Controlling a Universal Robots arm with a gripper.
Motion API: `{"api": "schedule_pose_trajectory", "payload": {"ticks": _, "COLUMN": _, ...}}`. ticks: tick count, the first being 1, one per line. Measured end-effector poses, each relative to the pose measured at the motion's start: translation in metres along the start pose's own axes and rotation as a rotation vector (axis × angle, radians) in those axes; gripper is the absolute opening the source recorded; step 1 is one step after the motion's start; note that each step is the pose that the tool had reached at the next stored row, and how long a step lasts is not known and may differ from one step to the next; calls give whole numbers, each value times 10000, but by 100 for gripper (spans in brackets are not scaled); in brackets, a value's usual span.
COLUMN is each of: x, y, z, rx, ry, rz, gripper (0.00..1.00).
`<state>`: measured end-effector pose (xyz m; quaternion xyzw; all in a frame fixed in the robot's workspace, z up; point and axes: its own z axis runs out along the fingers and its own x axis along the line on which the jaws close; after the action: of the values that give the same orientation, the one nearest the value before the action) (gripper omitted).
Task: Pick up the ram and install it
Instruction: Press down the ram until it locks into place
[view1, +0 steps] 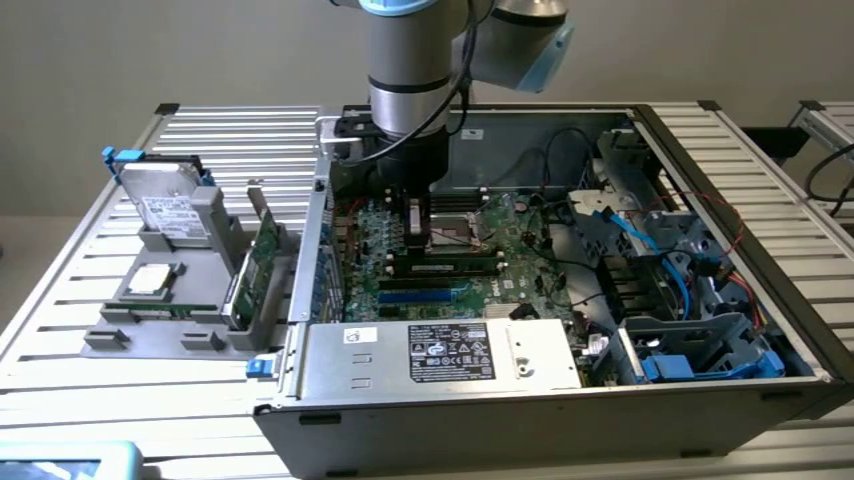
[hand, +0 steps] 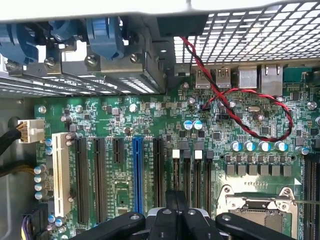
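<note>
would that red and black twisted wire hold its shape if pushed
Probably floppy: the wire hangs in a loose loop over the motherboard, so a push would likely just shift it. It looks thin, so likely very light. One end seems plugged in, so it may tug back.

Hand (hand: 175, 220) tips in view

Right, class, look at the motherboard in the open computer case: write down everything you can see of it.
The motherboard is a green circuit board lying flat in the bottom of the open computer case. It carries long black expansion slots, one blue slot, one white slot, silver-topped capacitors, small chips and a metal-framed CPU socket. A red-and-black twisted wire loops across it. The shut gripper hangs just over it.
</note>
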<state>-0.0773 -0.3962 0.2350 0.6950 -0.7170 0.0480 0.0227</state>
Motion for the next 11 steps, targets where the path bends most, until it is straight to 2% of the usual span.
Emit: {"api": "schedule_pose_trajectory", "payload": {"ticks": 11, "x": -4, "y": 19, "z": 40, "rx": -8, "ry": -2, "rz": -10, "gripper": 11}}
